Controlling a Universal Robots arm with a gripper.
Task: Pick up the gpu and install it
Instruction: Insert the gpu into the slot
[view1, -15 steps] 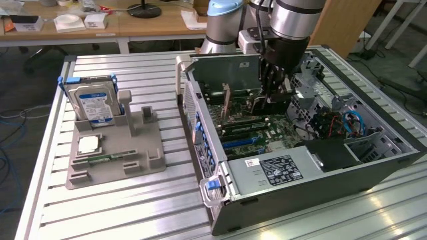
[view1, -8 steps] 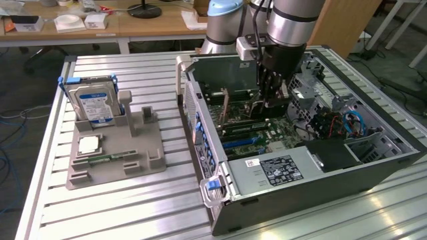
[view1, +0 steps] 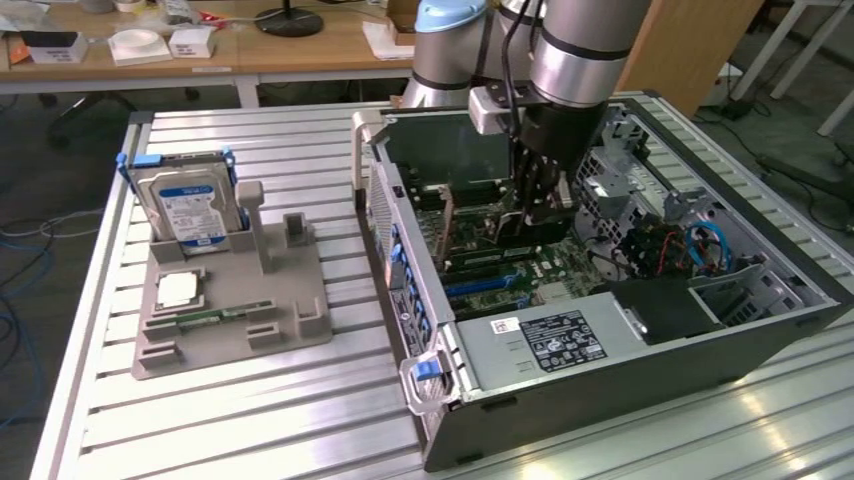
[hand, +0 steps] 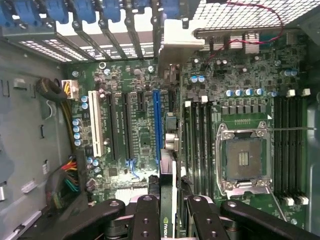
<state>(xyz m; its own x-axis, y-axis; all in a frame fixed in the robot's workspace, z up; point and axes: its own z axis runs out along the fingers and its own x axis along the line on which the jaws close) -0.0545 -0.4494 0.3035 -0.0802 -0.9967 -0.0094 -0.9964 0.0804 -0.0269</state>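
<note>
So the arm was reaching down into the open computer case (view1: 641, 385), and the gripper (view1: 541, 205) was pinched on the gpu (view1: 514, 230), holding it on edge inside the case, just above the motherboard (view1: 534, 265). In the wrist view the black fingers (hand: 147, 215) were squeezed on either side of the card (hand: 171, 142), and you could see the green logo on it right between them. The card sat edge-on over the board, between the long blue slot (hand: 157, 125) and the memory slots (hand: 197, 145), with the cpu socket (hand: 244, 160) further over past those. Honestly couldn't tell if its bottom edge was touching a slot or just hanging above one, the angle was too poor.

Outside the case, on the exterior view's left of it, a grey holder (view1: 287, 330) sat on the slatted metal table (view1: 267, 420). The blue-labelled hard drive (view1: 194, 205) stood upright in the holder's far end, with a cpu chip (view1: 178, 290) and a small green memory stick (view1: 200, 318) lying in front of it.
</note>
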